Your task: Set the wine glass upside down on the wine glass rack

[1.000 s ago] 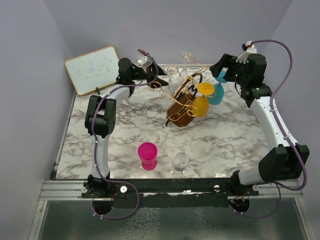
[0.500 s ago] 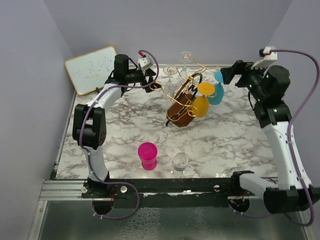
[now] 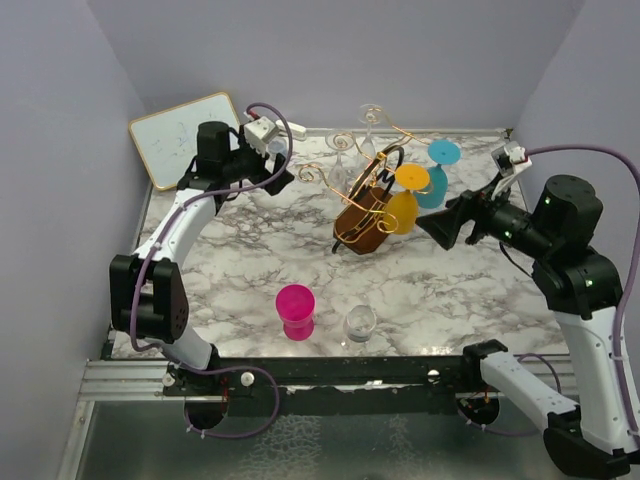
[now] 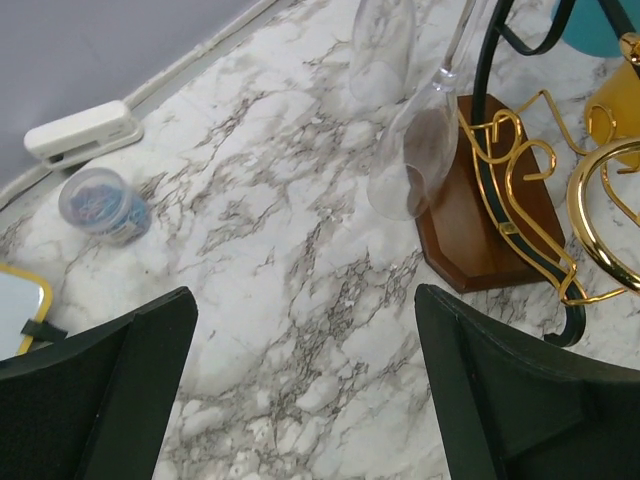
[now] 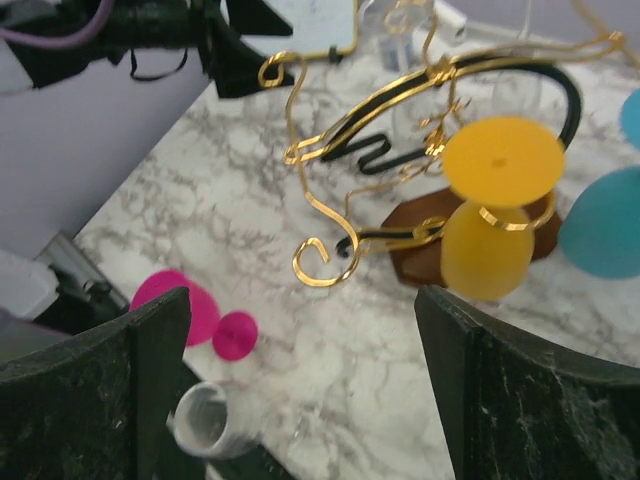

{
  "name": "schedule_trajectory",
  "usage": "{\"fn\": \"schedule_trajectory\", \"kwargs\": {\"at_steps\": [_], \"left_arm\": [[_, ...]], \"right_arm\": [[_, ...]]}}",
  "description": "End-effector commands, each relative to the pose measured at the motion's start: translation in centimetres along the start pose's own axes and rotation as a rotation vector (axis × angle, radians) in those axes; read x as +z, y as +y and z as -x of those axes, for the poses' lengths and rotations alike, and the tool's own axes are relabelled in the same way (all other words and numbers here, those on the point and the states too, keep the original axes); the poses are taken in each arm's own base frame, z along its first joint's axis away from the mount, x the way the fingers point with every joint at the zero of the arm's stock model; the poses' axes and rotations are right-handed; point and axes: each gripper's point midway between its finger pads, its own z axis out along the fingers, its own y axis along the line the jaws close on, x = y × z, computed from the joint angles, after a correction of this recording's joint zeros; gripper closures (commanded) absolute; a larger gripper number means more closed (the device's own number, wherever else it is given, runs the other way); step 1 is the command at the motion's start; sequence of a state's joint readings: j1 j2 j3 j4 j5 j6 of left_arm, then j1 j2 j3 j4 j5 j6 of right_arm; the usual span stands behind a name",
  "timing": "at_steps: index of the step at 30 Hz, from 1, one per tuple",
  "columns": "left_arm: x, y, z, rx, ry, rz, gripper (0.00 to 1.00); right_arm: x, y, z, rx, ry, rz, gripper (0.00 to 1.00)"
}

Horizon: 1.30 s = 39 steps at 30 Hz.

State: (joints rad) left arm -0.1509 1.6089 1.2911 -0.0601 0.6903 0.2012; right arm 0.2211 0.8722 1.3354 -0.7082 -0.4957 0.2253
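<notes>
The wine glass rack [image 3: 365, 205], gold wire on a dark brown base, stands at the table's back middle. A yellow glass [image 3: 403, 208] and a teal glass [image 3: 436, 178] hang on it upside down, with clear glasses [image 3: 341, 166] behind. A pink glass [image 3: 295, 311] and a clear wine glass [image 3: 359, 322] stand near the front edge. My left gripper [image 3: 268, 178] is open and empty, left of the rack. My right gripper [image 3: 428, 226] is open and empty, right of the rack. The right wrist view shows the rack [image 5: 330, 190], yellow glass [image 5: 488, 245], pink glass [image 5: 165, 312] and clear glass [image 5: 205, 430].
A whiteboard [image 3: 185, 138] leans at the back left. In the left wrist view a white stapler [image 4: 85, 132] and a small jar of clips [image 4: 100, 205] lie by the back wall, left of the rack base [image 4: 490, 215] and a hanging clear glass [image 4: 412, 160].
My left gripper has drawn back leftward from the rack. My right arm has swung from the back right corner toward the front and now points left at the rack. Both stay empty.
</notes>
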Motion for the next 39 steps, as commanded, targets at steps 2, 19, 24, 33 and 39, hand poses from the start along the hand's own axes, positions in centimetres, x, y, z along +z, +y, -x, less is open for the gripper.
{"fn": "schedule_trajectory", "kwargs": {"at_steps": [2, 19, 24, 33, 39], "left_arm": [[-3.1, 1.2, -1.6, -0.097, 0.11, 0.204, 0.06], [-14.2, -0.3, -1.9, 0.0, 0.228, 0.458, 0.01], [-15.7, -1.9, -2.6, -0.016, 0.218, 0.439, 0.01], [-19.6, -2.6, -2.3, -0.066, 0.166, 0.466, 0.01], [-20.6, -2.2, -3.8, -0.089, 0.204, 0.498, 0.01]], "right_arm": [[-5.1, 5.0, -7.2, 0.176, 0.259, 0.141, 0.11], [-7.1, 4.9, -14.3, 0.27, 0.582, 0.067, 0.28], [-5.4, 5.1, -14.5, 0.173, 0.68, 0.067, 0.31], [-3.5, 6.8, -17.3, -0.011, 0.788, 0.125, 0.4], [-2.4, 9.5, -19.9, -0.191, 0.837, 0.08, 0.4]]}}
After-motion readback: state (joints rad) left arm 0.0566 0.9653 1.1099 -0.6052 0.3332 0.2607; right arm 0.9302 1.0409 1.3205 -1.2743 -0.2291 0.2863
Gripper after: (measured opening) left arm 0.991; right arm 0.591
